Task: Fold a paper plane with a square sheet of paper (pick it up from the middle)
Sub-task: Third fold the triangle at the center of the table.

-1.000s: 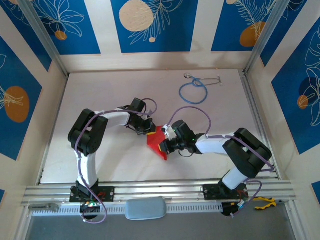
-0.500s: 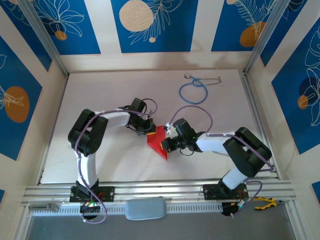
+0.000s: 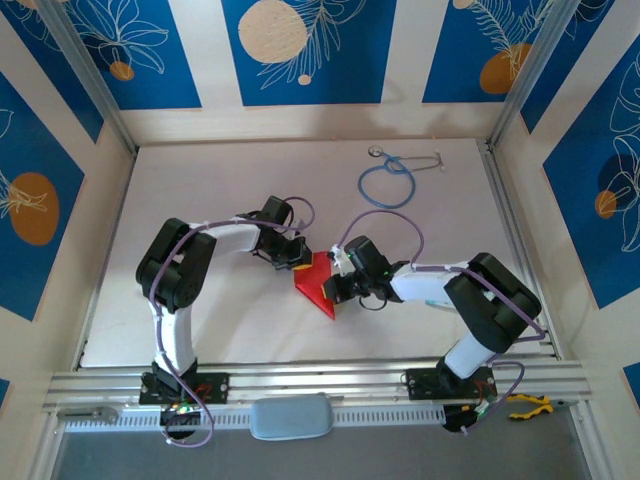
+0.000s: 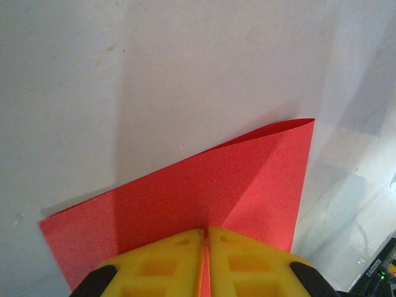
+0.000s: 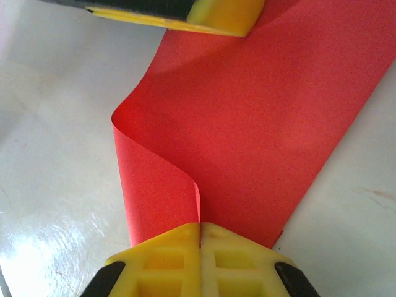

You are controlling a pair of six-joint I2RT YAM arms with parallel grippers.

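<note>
Left tool (image 4: 206, 232): yellow fingers pressed tight together, nipping the near edge of the red paper sheet (image 4: 247, 179); a thin red line of paper shows in the seam between them.
Right tool (image 5: 200, 226): yellow fingers closed as well, pinching the opposite edge of the sheet where one layer curls up into the seam.
Tools together: they face each other across the sheet; in the right wrist view a yellow finger of the left tool sits at the sheet's far edge.
Red paper sheet: partly folded, one flap over the other with a soft rounded bend, held near the middle of the bench (image 3: 200, 180), one corner pointing to the near edge.
Blue stethoscope (image 3: 387, 185): coiled at the far right of the bench, well apart from the sheet.
</note>
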